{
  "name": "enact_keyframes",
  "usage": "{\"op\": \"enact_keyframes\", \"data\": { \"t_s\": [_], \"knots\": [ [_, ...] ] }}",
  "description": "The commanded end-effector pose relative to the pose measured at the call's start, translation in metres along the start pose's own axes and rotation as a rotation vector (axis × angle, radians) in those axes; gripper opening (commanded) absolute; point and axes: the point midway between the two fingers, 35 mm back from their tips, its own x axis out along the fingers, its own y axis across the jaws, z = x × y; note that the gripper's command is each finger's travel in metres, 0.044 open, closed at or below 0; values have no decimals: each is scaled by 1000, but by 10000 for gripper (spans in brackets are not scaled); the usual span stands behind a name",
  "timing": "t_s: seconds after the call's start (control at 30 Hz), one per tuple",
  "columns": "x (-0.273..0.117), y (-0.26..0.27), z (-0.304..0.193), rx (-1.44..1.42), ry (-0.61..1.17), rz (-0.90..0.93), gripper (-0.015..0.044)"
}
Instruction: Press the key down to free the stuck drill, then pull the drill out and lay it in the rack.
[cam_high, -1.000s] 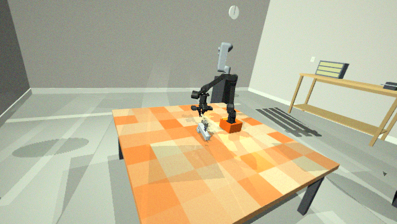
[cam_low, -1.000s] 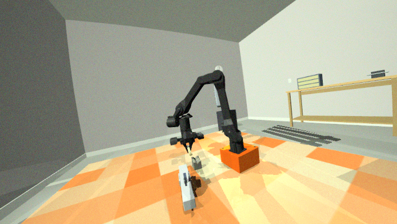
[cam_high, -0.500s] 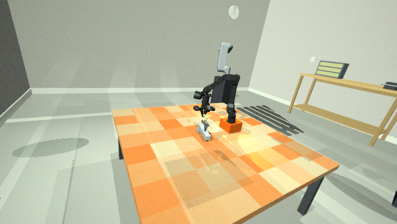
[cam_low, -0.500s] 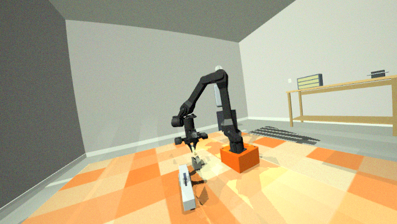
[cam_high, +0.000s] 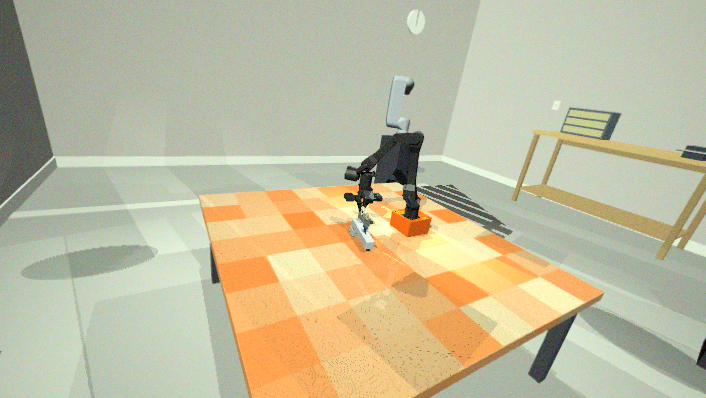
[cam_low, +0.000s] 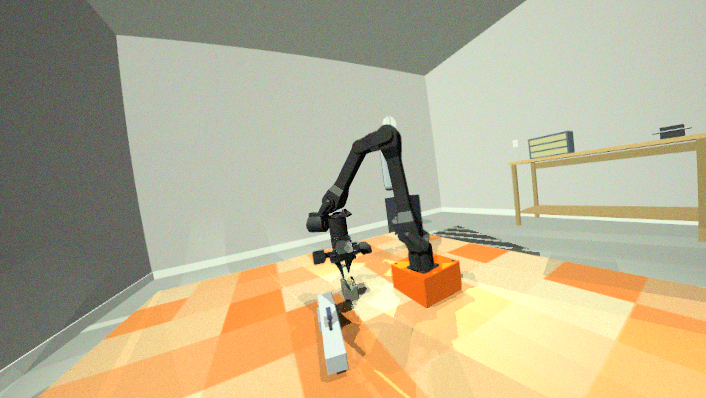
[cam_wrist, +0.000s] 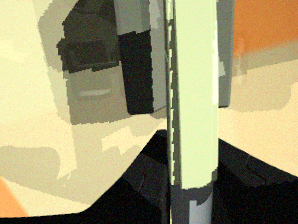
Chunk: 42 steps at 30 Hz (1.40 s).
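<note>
My gripper (cam_high: 363, 207) (cam_low: 346, 274) (cam_wrist: 177, 137) points down and is shut on the drill, a pale green bar (cam_wrist: 197, 75) with a grey end. The drill runs up the wrist view between the two grey sides of the rack (cam_high: 366, 219) (cam_low: 350, 292) (cam_wrist: 226, 30). In the top and exterior views the fingertips are right at the top of this small grey rack. Whether the drill touches the rack's bottom is hidden. The long pale holder (cam_high: 366, 241) (cam_low: 334, 345) lies beside the rack, with the dark key (cam_low: 329, 317) on its top.
The arm stands on an orange base block (cam_high: 411, 227) (cam_low: 425, 290) to the right of the rack. All stand on the checkered table (cam_high: 300, 340) (cam_low: 200, 350). A wooden side table (cam_high: 620, 150) (cam_low: 610, 150) stands far off at the right.
</note>
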Motion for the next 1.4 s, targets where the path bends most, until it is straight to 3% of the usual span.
{"op": "enact_keyframes", "data": {
  "t_s": [0.0, 0.9, 1.37],
  "knots": [
    [4, 0, 1, -5, -4, -2, 0],
    [32, 0, 1, -5, -5, -2, 0],
    [26, 0, -1, -2, 1, 1, 368]
  ]
}}
